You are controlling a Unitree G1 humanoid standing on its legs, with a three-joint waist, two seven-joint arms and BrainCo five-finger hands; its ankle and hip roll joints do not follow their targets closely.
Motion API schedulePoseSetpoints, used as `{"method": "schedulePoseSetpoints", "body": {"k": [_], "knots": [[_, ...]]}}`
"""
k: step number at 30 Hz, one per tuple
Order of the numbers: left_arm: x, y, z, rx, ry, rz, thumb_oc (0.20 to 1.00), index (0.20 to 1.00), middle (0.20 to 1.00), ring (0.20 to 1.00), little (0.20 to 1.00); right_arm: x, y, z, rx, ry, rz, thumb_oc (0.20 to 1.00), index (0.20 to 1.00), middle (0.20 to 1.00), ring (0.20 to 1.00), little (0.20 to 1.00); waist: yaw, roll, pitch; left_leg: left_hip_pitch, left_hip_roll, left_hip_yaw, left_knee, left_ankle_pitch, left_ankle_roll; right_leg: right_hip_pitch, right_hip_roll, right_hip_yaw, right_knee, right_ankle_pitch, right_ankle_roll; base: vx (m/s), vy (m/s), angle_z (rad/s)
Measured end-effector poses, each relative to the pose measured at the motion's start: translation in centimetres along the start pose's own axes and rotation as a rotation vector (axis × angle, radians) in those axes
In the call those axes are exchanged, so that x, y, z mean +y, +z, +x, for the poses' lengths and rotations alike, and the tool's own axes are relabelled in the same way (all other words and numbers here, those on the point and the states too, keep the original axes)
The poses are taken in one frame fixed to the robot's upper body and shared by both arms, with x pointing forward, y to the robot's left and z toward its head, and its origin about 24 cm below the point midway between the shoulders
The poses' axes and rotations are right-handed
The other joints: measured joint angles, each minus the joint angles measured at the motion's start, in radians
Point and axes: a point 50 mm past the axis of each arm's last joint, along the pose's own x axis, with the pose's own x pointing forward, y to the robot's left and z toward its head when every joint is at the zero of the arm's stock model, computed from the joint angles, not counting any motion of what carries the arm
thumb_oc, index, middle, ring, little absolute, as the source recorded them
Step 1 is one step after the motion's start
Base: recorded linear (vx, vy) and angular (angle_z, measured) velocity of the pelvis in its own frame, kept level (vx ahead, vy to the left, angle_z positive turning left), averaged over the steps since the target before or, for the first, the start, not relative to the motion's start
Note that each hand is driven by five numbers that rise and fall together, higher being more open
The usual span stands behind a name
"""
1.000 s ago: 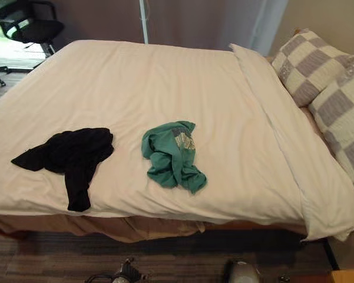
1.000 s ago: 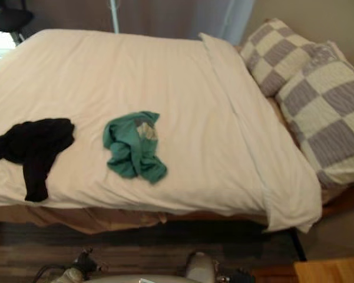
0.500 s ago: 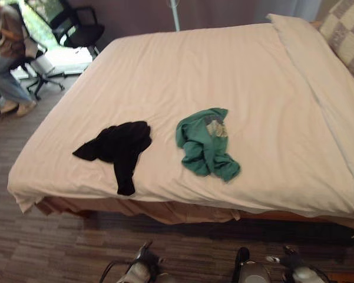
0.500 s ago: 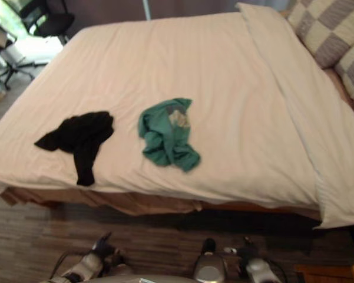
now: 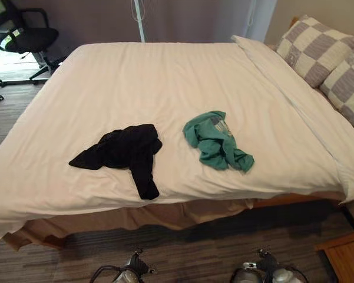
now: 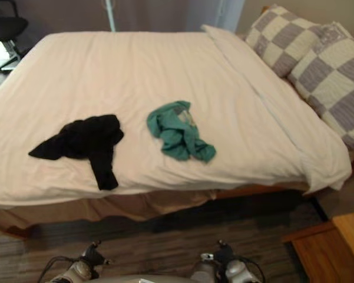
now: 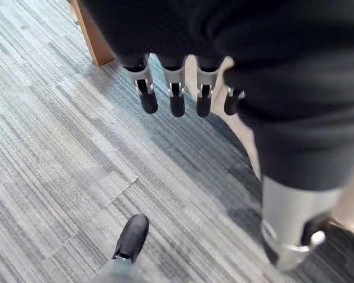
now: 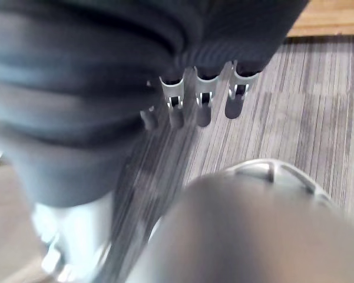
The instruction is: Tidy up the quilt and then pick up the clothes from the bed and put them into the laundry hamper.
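Note:
A cream quilt (image 5: 165,76) lies spread flat over the bed, with a folded band along the pillow side. On its near half lie two crumpled garments: a black one (image 5: 125,151) to the left and a green one (image 5: 215,140) to the right, a short gap between them. My left hand (image 7: 175,99) hangs low beside me over the grey carpet, fingers straight and holding nothing. My right hand (image 8: 203,109) also hangs above the carpet, fingers relaxed and empty. Both hands are well short of the bed.
Checked pillows (image 5: 321,50) lean at the head of the bed on the right. A wooden nightstand (image 6: 330,247) stands at the lower right by the bed's corner. A black office chair (image 5: 23,32) is at the far left. Carpet (image 5: 194,247) runs between me and the bed.
The whole picture has swung left and back, so the camera moved. The garments and quilt lie as before. A person seen at the far left half a second ago is out of frame.

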Motion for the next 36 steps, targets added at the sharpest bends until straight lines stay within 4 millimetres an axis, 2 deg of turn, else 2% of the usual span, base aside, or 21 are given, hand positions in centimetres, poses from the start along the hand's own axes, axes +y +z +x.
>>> {"method": "schedulePoseSetpoints", "body": {"k": [1, 3, 5, 8, 9, 10, 13, 14, 17, 19, 21, 22, 24, 26, 27, 29, 30, 32, 33, 34, 36], "knots": [[0.0, 0.1, 0.0, -0.001, 0.001, 0.0, 1.0, 1.0, 1.0, 1.0, 1.0, -0.3, 0.8, 0.2, -0.022, -0.002, -0.019, 1.0, 1.0, 1.0, 1.0, 1.0, -0.012, 0.013, 0.018, -0.003, 0.013, -0.007, -0.003, 0.004, 0.005, -0.004, 0.047, 0.039, -0.032, -0.011, -0.006, 0.04, 0.015, 0.1], [-0.7, 0.3, 0.0, -0.006, -0.015, -0.015, 1.0, 1.0, 1.0, 1.0, 1.0, -0.8, 0.9, 0.3, -0.026, -0.013, -0.027, 1.0, 1.0, 1.0, 1.0, 1.0, -0.016, 0.025, 0.031, -0.002, 0.022, -0.02, -0.003, 0.007, 0.004, 0.019, 0.083, 0.031, -0.083, -0.025, -0.043, 0.04, -0.041, 0.11], [-1.2, 0.7, -0.1, -0.018, -0.03, -0.02, 1.0, 1.0, 1.0, 1.0, 1.0, -1.3, 0.6, 0.2, -0.018, -0.026, -0.031, 1.0, 1.0, 1.0, 1.0, 1.0, -0.015, 0.051, 0.045, -0.008, 0.026, -0.026, 0.004, 0.016, -0.005, 0.015, 0.097, 0.026, -0.08, -0.03, -0.056, 0.08, -0.073, 0.03], [-2.1, -0.3, -0.3, 0.01, -0.048, -0.066, 1.0, 1.0, 1.0, 1.0, 1.0, -2.3, 0.3, 0.3, -0.004, -0.055, 0.0, 1.0, 1.0, 1.0, 1.0, 1.0, -0.013, 0.091, 0.047, -0.026, 0.049, -0.01, 0.032, 0.025, -0.02, -0.002, 0.118, 0.035, -0.075, -0.047, -0.094, 0.07, -0.08, -0.11], [-2.1, -0.9, -0.4, 0.03, -0.049, -0.065, 1.0, 1.0, 1.0, 1.0, 1.0, -2.4, 0.5, 0.4, -0.007, -0.059, 0.005, 1.0, 1.0, 1.0, 1.0, 1.0, -0.008, 0.083, 0.052, -0.045, 0.055, -0.015, 0.092, 0.024, -0.033, -0.006, 0.111, 0.038, -0.072, -0.06, -0.113, 0.02, -0.078, -0.13], [-1.6, -0.5, -0.3, 0.023, -0.037, -0.068, 1.0, 1.0, 1.0, 1.0, 1.0, -2.3, 0.6, 0.4, -0.008, -0.054, 0.004, 1.0, 1.0, 1.0, 1.0, 1.0, -0.005, 0.06, 0.058, -0.073, 0.055, -0.021, 0.158, 0.03, -0.036, -0.006, 0.097, 0.052, -0.073, -0.062, -0.116, 0.0, -0.034, -0.26], [-0.7, 0.0, -0.1, 0.009, -0.011, -0.061, 1.0, 1.0, 1.0, 1.0, 1.0, -2.6, -0.1, 0.4, 0.031, -0.062, -0.006, 1.0, 1.0, 1.0, 1.0, 1.0, 0.017, 0.041, 0.064, -0.137, 0.082, -0.063, 0.318, 0.08, -0.091, 0.052, 0.086, 0.063, -0.141, -0.044, -0.125, 0.04, 0.11, -0.07], [-0.9, 0.0, -0.1, 0.008, -0.014, -0.062, 1.0, 1.0, 1.0, 1.0, 1.0, -2.4, -0.4, 0.4, 0.046, -0.057, -0.009, 1.0, 1.0, 1.0, 1.0, 1.0, 0.016, 0.038, 0.064, -0.135, 0.079, -0.044, 0.309, 0.069, -0.106, 0.067, 0.088, 0.054, -0.163, -0.031, -0.147, 0.1, 0.177, 0.16], [-0.9, 0.8, 0.0, -0.019, -0.004, -0.076, 1.0, 1.0, 1.0, 1.0, 1.0, -3.5, -1.8, 0.1, 0.083, -0.092, 0.023, 1.0, 1.0, 1.0, 1.0, 1.0, 0.007, 0.063, 0.053, -0.135, 0.095, 0.018, 0.156, 0.077, -0.098, 0.091, 0.101, 0.024, -0.188, -0.019, -0.133, 0.15, 0.238, 0.14], [-0.4, 1.3, 0.1, -0.036, 0.016, -0.09, 1.0, 1.0, 1.0, 1.0, 1.0, -3.8, -3.1, -0.2, 0.121, -0.11, 0.076, 1.0, 1.0, 1.0, 1.0, 1.0, 0.009, 0.065, 0.047, -0.134, 0.097, -0.002, 0.068, 0.087, -0.083, 0.11, 0.114, 0.0, -0.197, -0.014, -0.121, 0.12, 0.226, 0.3], [-0.6, 1.0, 0.0, -0.023, 0.014, -0.102, 1.0, 1.0, 1.0, 1.0, 1.0, -4.3, -4.3, -0.6, 0.158, -0.146, 0.146, 1.0, 1.0, 1.0, 1.0, 1.0, 0.003, 0.075, 0.034, -0.122, 0.091, 0.0, 0.056, 0.097, -0.063, 0.123, 0.117, -0.012, -0.183, -0.017, -0.099, 0.08, 0.188, 0.19], [-0.1, 0.2, 0.0, 0.007, 0.029, -0.111, 1.0, 1.0, 1.0, 1.0, 1.0, -4.2, -5.1, -0.8, 0.186, -0.161, 0.175, 1.0, 1.0, 1.0, 1.0, 1.0, 0.002, 0.055, 0.022, -0.105, 0.064, 0.001, 0.038, 0.085, -0.031, 0.118, 0.083, -0.001, -0.134, -0.034, -0.076, 0.08, 0.222, 0.24], [0.9, -1.3, -0.1, 0.047, 0.057, -0.122, 1.0, 1.0, 1.0, 1.0, 1.0, -3.4, -5.5, -1.0, 0.199, -0.151, 0.21, 1.0, 1.0, 1.0, 1.0, 1.0, -0.007, -0.002, 0.008, -0.097, 0.02, 0.002, 0.021, 0.068, -0.021, 0.095, 0.03, 0.015, -0.08, -0.05, -0.056, 0.04, 0.195, 0.15], [2.6, -4.2, -0.6, 0.13, 0.106, -0.153, 1.0, 1.0, 1.0, 1.0, 1.0, -3.0, -6.2, -1.2, 0.223, -0.158, 0.287, 1.0, 1.0, 1.0, 1.0, 1.0, -0.013, -0.066, 0.005, -0.072, -0.043, -0.002, 0.005, 0.063, 0.017, 0.071, -0.036, 0.045, 0.015, -0.034, -0.033, 0.04, 0.251, 0.15], [4.1, -5.3, -0.9, 0.169, 0.15, -0.167, 1.0, 1.0, 1.0, 1.0, 1.0, -3.7, -6.6, -1.3, 0.234, -0.193, 0.335, 1.0, 1.0, 1.0, 1.0, 1.0, -0.017, -0.069, 0.019, -0.055, -0.064, 0.003, -0.002, 0.043, 0.042, 0.003, -0.107, 0.078, 0.183, 0.01, 0.009, 0.03, 0.108, 0.14], [5.6, -6.7, -1.3, 0.205, 0.196, -0.156, 1.0, 1.0, 1.0, 1.0, 1.0, -4.2, -7.0, -1.5, 0.245, -0.208, 0.353, 1.0, 1.0, 1.0, 1.0, 1.0, -0.015, -0.062, 0.029, -0.034, -0.075, 0.001, -0.003, 0.028, 0.059, -0.076, -0.138, 0.147, 0.296, 0.055, 0.06, 0.06, -0.001, 0.02], [7.2, -9.1, -2.2, 0.278, 0.263, -0.208, 1.0, 1.0, 1.0, 1.0, 1.0, -4.3, -6.6, -1.4, 0.219, -0.216, 0.372, 1.0, 1.0, 1.0, 1.0, 1.0, -0.018, -0.048, 0.035, -0.044, -0.07, -0.002, -0.004, 0.015, 0.053, -0.09, -0.095, 0.197, 0.187, 0.041, 0.075, 0.1, -0.081, 0.04], [9.0, -10.3, -2.9, 0.309, 0.342, -0.276, 1.0, 1.0, 1.0, 1.0, 1.0, -4.7, -6.0, -1.5, 0.165, -0.243, 0.394, 1.0, 1.0, 1.0, 1.0, 1.0, -0.016, -0.053, 0.035, -0.061, -0.081, -0.003, -0.004, 0.011, 0.062, -0.08, -0.057, 0.21, -0.046, 0.043, 0.078, 0.11, -0.142, 0.22], [10.2, -11.8, -3.7, 0.34, 0.411, -0.353, 1.0, 1.0, 1.0, 1.0, 1.0, -5.6, -5.6, -1.9, 0.107, -0.288, 0.406, 1.0, 1.0, 1.0, 1.0, 1.0, -0.02, -0.05, 0.038, -0.081, -0.094, -0.031, -0.004, 0.021, 0.056, -0.042, -0.02, 0.208, -0.215, 0.048, 0.084, 0.09, -0.098, 0.49], [10.7, -12.2, -4.1, 0.333, 0.448, -0.395, 1.0, 1.0, 1.0, 1.0, 1.0, -6.4, -5.3, -2.4, 0.052, -0.321, 0.397, 1.0, 1.0, 1.0, 1.0, 1.0, -0.017, -0.051, 0.038, -0.083, -0.102, -0.037, -0.004, 0.017, 0.052, -0.017, -0.008, 0.204, -0.288, 0.055, 0.09, 0.17, -0.083, 0.6], [12.0, -13.2, -5.0, 0.322, 0.554, -0.451, 1.0, 1.0, 1.0, 1.0, 1.0, -9.1, -4.4, -3.8, -0.072, -0.437, 0.306, 1.0, 1.0, 1.0, 1.0, 1.0, -0.016, -0.067, 0.037, -0.077, -0.126, -0.064, -0.004, 0.017, 0.056, 0.045, -0.005, 0.172, -0.374, 0.095, 0.065, 0.12, -0.054, 0.43]]}}
